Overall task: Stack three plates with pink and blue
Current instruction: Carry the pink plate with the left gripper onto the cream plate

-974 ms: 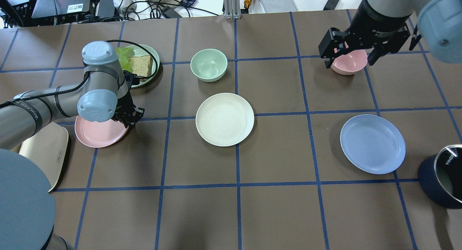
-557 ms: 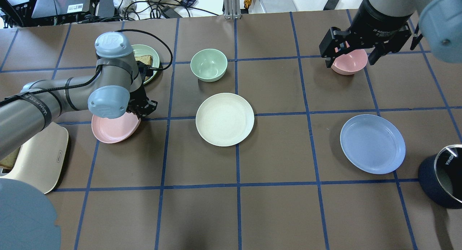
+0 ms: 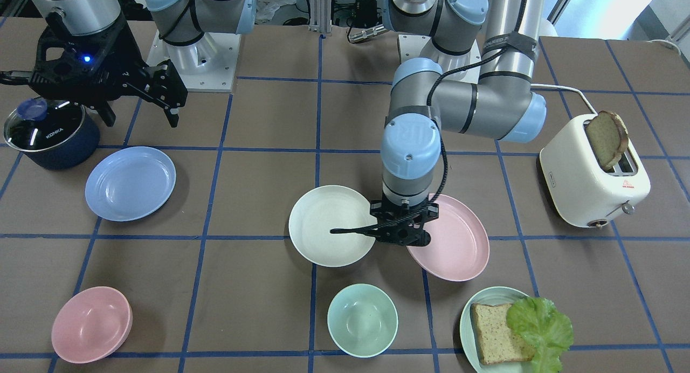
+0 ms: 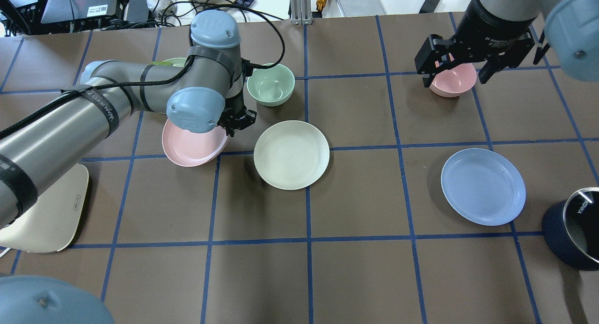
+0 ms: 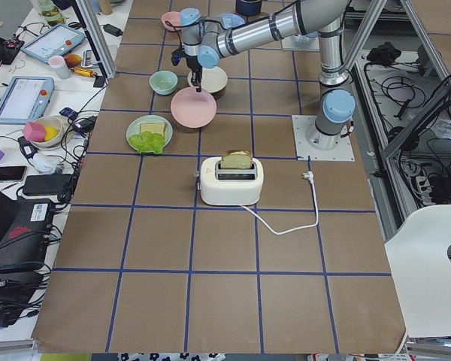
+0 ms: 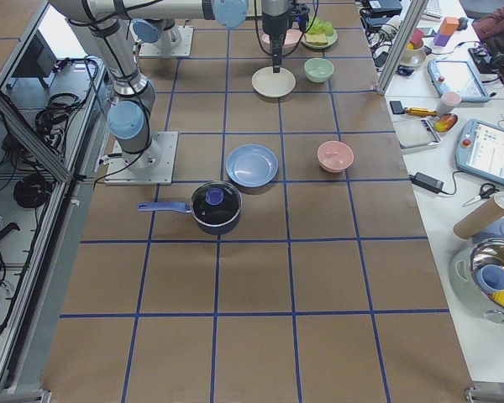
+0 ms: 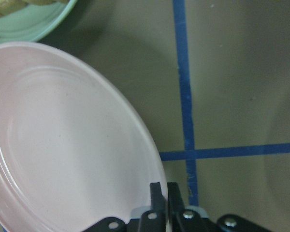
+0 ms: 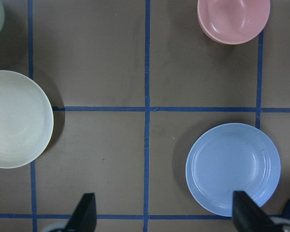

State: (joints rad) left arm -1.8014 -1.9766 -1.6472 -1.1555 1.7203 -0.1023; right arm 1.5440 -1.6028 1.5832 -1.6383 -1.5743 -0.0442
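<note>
On an outstretched arm, wrist pointing straight down, the left claw clenches the rim of the pale pink plate, holding it just beside the cream-white plate. The right claw hangs spread wide above the counter, near the light blue plate.

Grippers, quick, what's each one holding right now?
Left gripper: closed on the rim of the pink plate.
Right gripper: open, holding nothing.

Matching flat plates: 3. One cream plate, one pink plate, one blue plate.
Bowls: 2. One mint bowl, one pink bowl.
Green plate: 1, carrying 1 bread slice and 1 lettuce leaf.
Toaster: 1, with a second bread slice.
Lidded saucepan: 1.
</note>
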